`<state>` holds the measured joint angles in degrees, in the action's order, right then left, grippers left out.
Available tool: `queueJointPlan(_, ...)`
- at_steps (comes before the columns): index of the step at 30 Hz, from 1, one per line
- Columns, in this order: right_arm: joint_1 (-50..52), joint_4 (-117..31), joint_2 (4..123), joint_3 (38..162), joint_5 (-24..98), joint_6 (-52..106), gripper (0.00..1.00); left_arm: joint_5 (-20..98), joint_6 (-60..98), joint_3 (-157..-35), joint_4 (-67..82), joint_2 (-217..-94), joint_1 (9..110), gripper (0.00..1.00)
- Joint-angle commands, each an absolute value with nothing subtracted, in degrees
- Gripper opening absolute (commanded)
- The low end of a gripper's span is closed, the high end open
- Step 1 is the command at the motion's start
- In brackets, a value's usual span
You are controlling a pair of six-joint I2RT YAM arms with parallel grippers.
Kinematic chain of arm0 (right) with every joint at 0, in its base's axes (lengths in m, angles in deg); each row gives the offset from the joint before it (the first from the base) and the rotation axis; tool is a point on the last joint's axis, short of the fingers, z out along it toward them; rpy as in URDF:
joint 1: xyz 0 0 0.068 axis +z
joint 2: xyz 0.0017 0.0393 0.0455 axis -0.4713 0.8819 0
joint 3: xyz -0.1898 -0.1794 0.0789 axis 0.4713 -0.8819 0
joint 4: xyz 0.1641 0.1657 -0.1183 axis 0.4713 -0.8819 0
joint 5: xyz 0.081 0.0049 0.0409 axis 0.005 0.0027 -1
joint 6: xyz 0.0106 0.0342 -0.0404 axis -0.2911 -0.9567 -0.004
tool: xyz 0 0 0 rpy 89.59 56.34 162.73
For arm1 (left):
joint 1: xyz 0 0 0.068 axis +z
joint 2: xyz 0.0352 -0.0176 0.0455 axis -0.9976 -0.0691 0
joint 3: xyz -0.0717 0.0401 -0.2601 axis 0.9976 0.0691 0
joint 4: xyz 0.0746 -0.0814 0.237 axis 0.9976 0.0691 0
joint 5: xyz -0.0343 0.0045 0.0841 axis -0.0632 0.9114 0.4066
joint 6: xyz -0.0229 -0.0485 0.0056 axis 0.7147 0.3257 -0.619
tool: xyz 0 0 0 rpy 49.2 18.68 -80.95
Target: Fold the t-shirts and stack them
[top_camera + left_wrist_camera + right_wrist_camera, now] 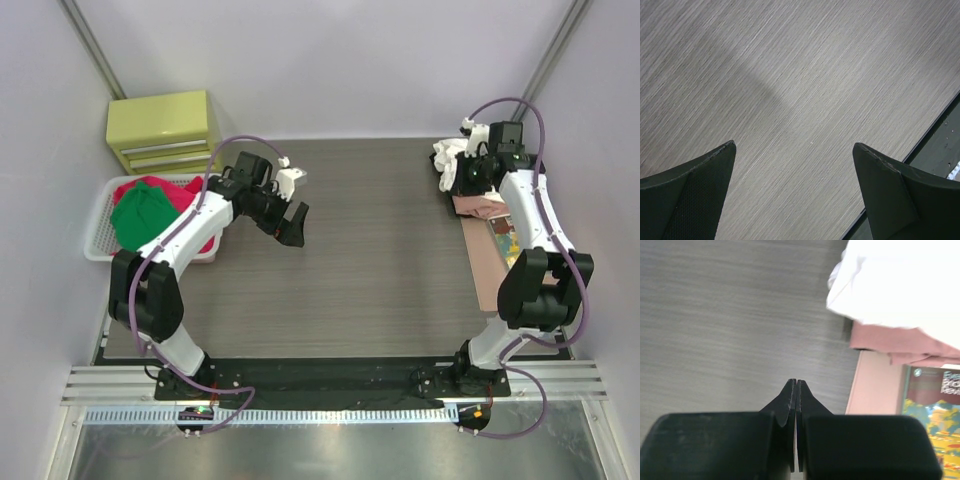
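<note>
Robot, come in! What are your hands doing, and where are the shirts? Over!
Left gripper open, empty, over table. Right gripper shut, empty, near white shirt lying on salmon-pink shirt. Green shirt and red shirt in basket. Nothing in the way.

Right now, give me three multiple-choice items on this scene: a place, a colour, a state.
1. The green t-shirt lies: A in the white basket; B on the floor; C on a chair.
2. The shirt under the white t-shirt is: A black; B salmon-pink; C blue.
3. The right gripper is: A wide open; B shut, empty; C shut on cloth.
A: green cloth sits within the basket walls. B: the salmon-pink t-shirt pokes out beneath the white. B: its jaws meet with nothing between.
</note>
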<state>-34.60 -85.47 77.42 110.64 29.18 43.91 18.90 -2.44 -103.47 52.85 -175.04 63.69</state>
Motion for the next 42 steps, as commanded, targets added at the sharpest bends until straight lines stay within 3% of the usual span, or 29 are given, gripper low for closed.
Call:
queueJointPlan(1,-34.54,-82.22,83.22,116.86,37.56,45.22,0.01,18.78,-3.34,-103.25,51.26,-172.66,63.98,1.00)
queueJointPlan(9,-35.86,-82.48,99.32,133.47,36.25,39.25,0.01,19.13,-3.51,-101.58,50.30,-171.25,64.06,1.00)
queueJointPlan(14,-35.77,-85.64,104.60,136.14,35.99,38.28,0.01,19.05,-3.43,-101.49,50.38,-170.81,64.24,1.00)
queueJointPlan(21,-35.86,-81.51,89.69,115.51,35.72,43.81,0.01,18.61,-3.52,-101.40,49.86,-170.72,64.77,1.00)
queueJointPlan(30,-36.30,-81.25,80.87,110.99,33.44,45.40,0.02,16.94,-2.03,-102.37,50.03,-173.00,64.77,1.00)
queueJointPlan(32,-36.30,-82.21,80.61,112.05,33.18,45.14,0.12,13.96,0.25,-102.02,49.16,-173.97,64.68,1.00)
queueJointPlan(35,-36.73,-82.04,79.13,111.79,33.17,44.78,0.39,6.24,4.73,-105.17,49.50,-179.14,64.59,1.00)
queueJointPlan(36,-38.39,-81.87,78.86,111.61,30.74,44.26,0.53,4.21,5.62,-106.83,50.11,-180.90,64.50,1.00)
queueJointPlan(38,-40.77,-80.99,78.76,111.35,27.39,42.77,0.67,-0.98,8.50,-113.07,52.56,-186.79,63.72,1.00)
queueJointPlan(39,-43.65,-80.81,79.20,111.78,23.37,42.07,0.79,-1.95,9.22,-115.44,53.45,-188.55,63.28,1.00)
queueJointPlan(42,-47.53,-81.07,82.44,113.80,20.18,41.18,0.87,-0.74,9.06,-121.61,55.12,-193.48,60.64,1.00)
